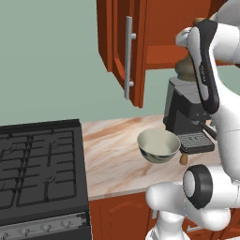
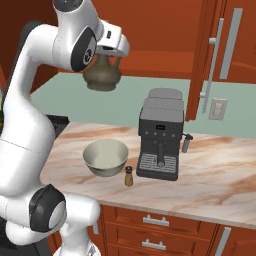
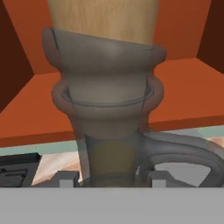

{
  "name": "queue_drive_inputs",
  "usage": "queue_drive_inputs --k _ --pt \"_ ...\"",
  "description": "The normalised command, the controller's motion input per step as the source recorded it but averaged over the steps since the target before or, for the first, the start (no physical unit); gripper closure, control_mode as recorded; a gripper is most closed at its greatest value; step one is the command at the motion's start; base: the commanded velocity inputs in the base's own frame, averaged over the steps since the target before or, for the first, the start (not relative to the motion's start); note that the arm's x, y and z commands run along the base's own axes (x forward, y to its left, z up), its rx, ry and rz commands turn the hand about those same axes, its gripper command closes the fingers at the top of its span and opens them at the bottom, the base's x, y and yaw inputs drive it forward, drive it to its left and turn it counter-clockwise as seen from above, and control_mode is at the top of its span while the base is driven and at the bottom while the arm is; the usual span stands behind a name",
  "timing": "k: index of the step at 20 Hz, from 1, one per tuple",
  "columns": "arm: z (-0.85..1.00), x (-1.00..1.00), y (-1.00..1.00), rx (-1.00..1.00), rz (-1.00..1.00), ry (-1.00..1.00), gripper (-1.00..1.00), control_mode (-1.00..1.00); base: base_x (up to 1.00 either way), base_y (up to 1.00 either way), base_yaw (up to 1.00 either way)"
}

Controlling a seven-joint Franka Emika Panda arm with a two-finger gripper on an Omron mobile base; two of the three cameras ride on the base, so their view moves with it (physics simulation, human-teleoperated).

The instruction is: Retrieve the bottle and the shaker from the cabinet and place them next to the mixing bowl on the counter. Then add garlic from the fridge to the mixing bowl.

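The bottle (image 2: 101, 74), a squat grey-brown jug with a handle, hangs high in the air in front of the open cabinet (image 2: 160, 35), clamped at its neck in the tool (image 2: 111, 48), well above the mixing bowl (image 2: 105, 157). The shaker (image 2: 129, 176) already stands on the bench (image 2: 210, 175), just right of the bowl and near the coffee machine (image 2: 161, 140). Judging by this, the bottle has yet to be set down, and the garlic step is untouched

White arm raised high, tool (image 2: 106, 59) clamped on bottle (image 2: 101, 75), held aloft
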Motion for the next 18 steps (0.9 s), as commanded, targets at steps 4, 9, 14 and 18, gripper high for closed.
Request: queue_drive_inputs --k 4,9,14,18 --pt "-0.25 -0.82 0.0 0.0 0.01 0.0 1.0 -1.0 0.0 0.0 0.0" --pt "-0.39 -0.81 0.02 0.0 0.0 0.0 1.0 -1.0 0.0 0.0 0.0" --pt "-0.67 -0.55 0.34 0.0 0.0 0.0 1.0 -1.0 0.0 0.0 0.0" --pt "-0.79 -0.33 0.45 0.0 0.0 0.01 1.0 -1.0 0.0 0.0 0.0"
